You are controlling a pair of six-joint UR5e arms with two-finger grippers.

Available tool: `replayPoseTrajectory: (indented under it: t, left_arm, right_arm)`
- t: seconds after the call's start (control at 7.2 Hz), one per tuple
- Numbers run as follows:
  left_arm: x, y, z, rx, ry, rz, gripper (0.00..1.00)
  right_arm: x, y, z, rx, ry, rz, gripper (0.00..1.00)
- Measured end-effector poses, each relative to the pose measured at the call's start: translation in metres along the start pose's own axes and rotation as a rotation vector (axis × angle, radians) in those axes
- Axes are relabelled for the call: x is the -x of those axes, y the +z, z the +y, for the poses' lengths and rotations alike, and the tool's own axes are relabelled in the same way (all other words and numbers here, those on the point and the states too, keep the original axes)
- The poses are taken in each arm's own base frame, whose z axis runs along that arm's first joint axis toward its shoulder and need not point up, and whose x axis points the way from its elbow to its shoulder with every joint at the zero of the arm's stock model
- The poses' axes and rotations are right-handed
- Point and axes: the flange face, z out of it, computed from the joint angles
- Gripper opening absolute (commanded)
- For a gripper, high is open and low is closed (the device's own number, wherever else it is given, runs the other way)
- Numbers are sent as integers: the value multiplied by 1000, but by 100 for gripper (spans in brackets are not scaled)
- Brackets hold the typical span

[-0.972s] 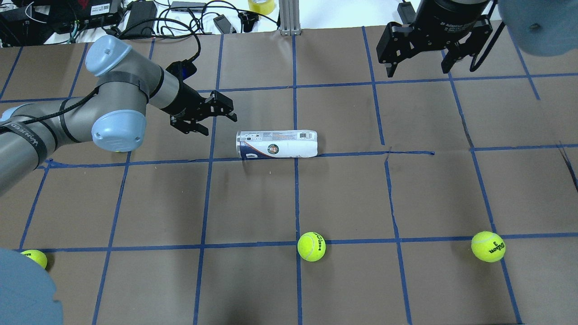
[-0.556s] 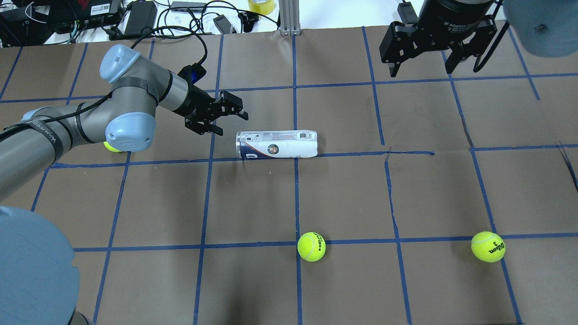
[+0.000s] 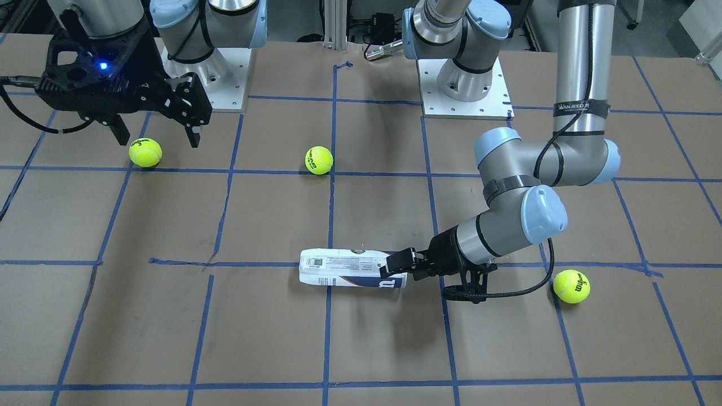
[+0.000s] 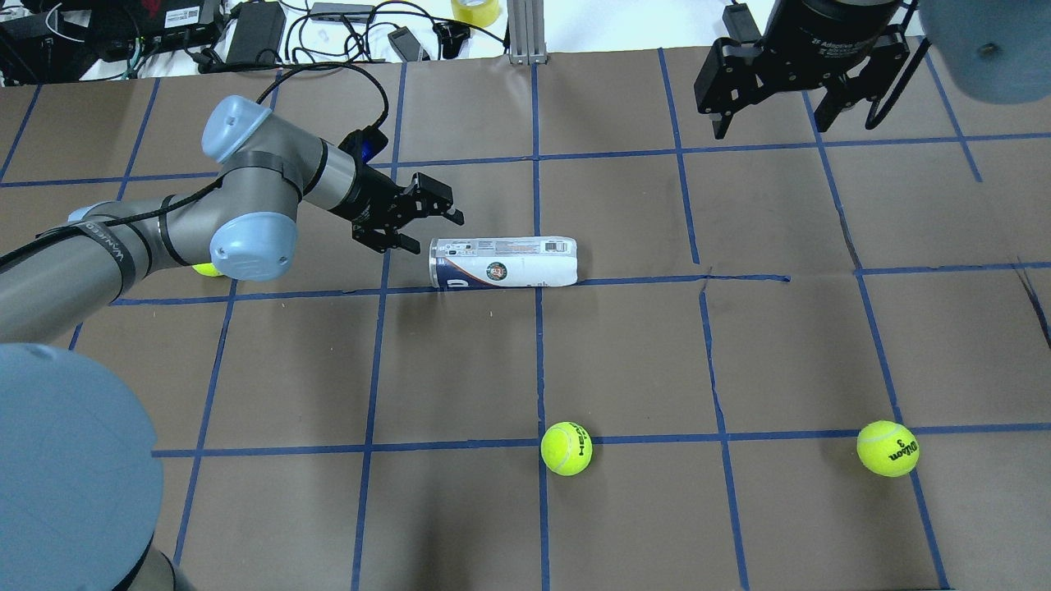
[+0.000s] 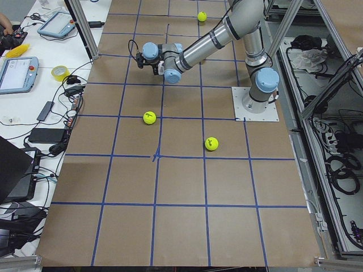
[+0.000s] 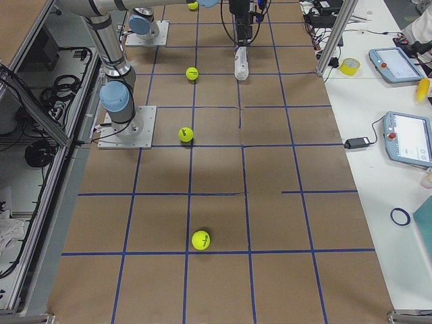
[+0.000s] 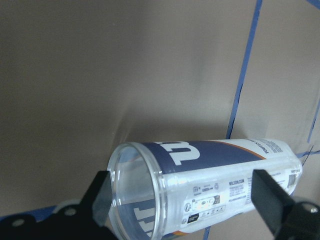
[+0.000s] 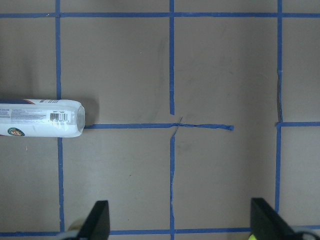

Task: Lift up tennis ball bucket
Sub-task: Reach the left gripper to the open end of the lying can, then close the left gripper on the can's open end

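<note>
The tennis ball bucket (image 4: pixel 502 263) is a clear can with a white and navy label. It lies on its side on the brown table, also seen in the front view (image 3: pixel 352 269) and the right wrist view (image 8: pixel 40 119). My left gripper (image 4: pixel 431 231) is open at the can's open left end, seen too in the front view (image 3: pixel 397 265). In the left wrist view the can (image 7: pixel 210 185) lies between the two fingers (image 7: pixel 270 197); I cannot tell whether they touch it. My right gripper (image 4: pixel 772 119) is open and empty, high at the far right.
Loose tennis balls lie at the near middle (image 4: pixel 566 448), the near right (image 4: pixel 888 448) and half hidden under my left elbow (image 4: pixel 205 269). Cables and electronics (image 4: pixel 246 33) lie beyond the table's far edge. Blue tape lines grid the table.
My left gripper has moved right and slightly toward the can, reaching its open end. The can and balls have not moved. The right gripper has barely shifted.
</note>
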Motion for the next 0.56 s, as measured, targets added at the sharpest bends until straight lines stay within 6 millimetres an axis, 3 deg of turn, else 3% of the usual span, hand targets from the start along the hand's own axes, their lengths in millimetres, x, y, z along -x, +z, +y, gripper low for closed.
replayPoseTrajectory:
  t: [0.42, 0.56]
  left_arm:
    - [-10, 16, 9, 38, -6, 37, 100]
    - [-13, 21, 11, 47, -20, 35, 73]
  right_arm:
    - [0, -4, 3, -7, 2, 1, 100]
    - [0, -5, 3, -8, 2, 0, 100]
